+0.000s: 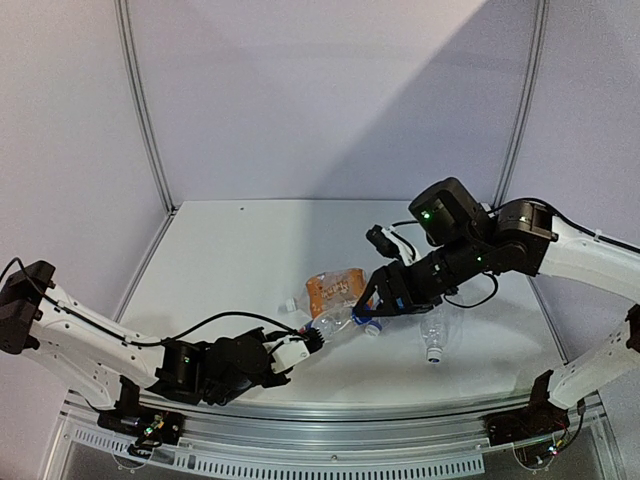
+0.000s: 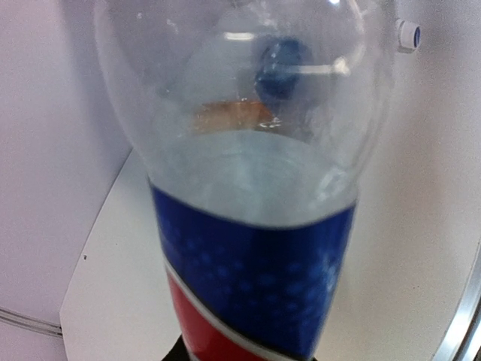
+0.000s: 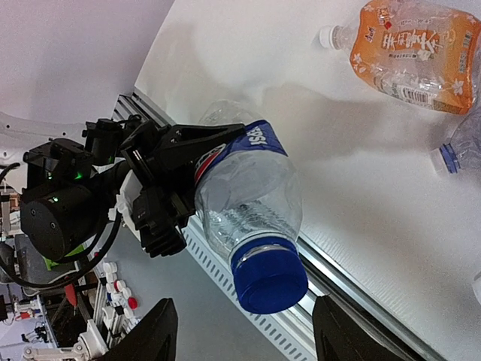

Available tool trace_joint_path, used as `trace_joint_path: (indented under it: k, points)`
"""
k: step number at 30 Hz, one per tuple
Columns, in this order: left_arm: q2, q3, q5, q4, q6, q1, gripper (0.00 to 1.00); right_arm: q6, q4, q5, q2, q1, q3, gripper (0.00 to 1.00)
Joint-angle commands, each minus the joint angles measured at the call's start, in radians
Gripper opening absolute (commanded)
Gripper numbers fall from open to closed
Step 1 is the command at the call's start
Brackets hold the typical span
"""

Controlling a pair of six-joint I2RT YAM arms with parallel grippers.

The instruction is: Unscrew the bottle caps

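Observation:
A clear Pepsi bottle [image 3: 252,188] with a blue and red label is held off the table, lying slanted. My left gripper [image 1: 305,343] is shut on its base end, and the bottle fills the left wrist view [image 2: 248,248]. Its blue cap [image 3: 269,282] points at my right gripper [image 3: 244,302]. That gripper is open, with one finger on each side of the cap and a gap to both. The squat orange bottle [image 3: 417,53] with a white cap [image 3: 326,36] lies on the table. A clear bottle with a blue cap [image 3: 449,158] lies near it.
A plain clear bottle [image 1: 432,330] lies on the table under the right arm, its white cap [image 1: 433,355] toward the front. The table's slotted metal front rail [image 3: 338,278] runs just below the held bottle. The back wall and side posts enclose the table.

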Motion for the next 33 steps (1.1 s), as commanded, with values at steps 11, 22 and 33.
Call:
trace_joint_path:
  k: [11, 22, 33]
  points:
    - [-0.037, 0.008, -0.003, 0.02, -0.009, -0.016, 0.0, 0.034, 0.064, -0.07, 0.035, -0.03, -0.034, 0.52]
    - [-0.039, 0.005, 0.0, 0.02, -0.007, -0.019, 0.0, 0.032, 0.097, -0.106, 0.039, -0.049, -0.053, 0.4]
    - [-0.038, 0.006, 0.0, 0.02, -0.007, -0.019, 0.0, 0.024, 0.085, -0.109, 0.026, -0.06, -0.053, 0.37]
